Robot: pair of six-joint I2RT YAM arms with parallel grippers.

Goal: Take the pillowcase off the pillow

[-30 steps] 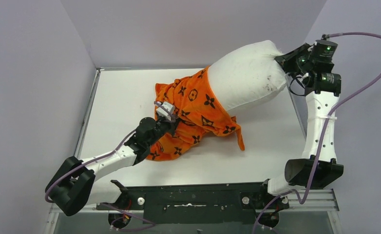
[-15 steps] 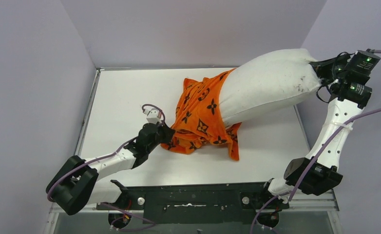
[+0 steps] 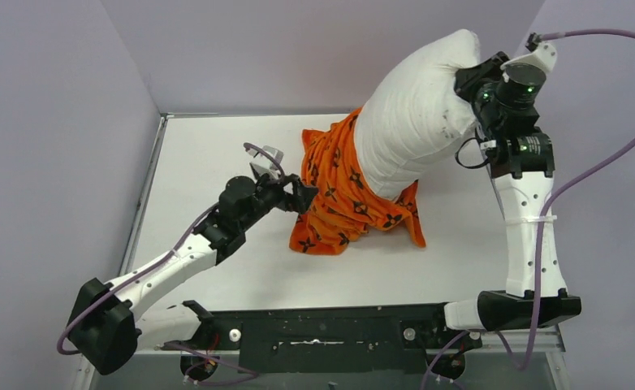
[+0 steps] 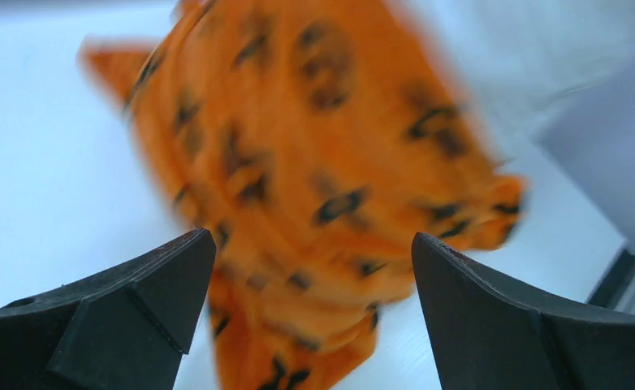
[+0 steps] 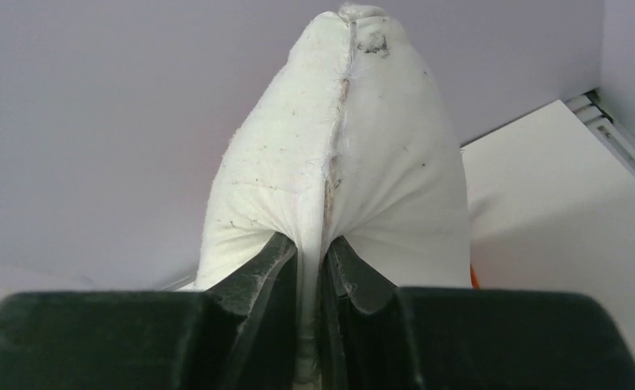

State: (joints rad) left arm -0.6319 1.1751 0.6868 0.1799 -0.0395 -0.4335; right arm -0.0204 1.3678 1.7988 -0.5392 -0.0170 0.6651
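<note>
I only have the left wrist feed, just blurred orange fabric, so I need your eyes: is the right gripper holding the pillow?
Observer: Yes. The right wrist view shows the right gripper shut on the seamed edge of the pillow.
Operator: How much of it is out of the cover?
Observer: From the top, most of the pillow is bare and raised; the pillowcase wraps only its lower end, bunched on the table.
Operator: Where is my gripper relative to that?
Observer: The left gripper sits at the pillowcase's left edge, open, gripping nothing.
</note>
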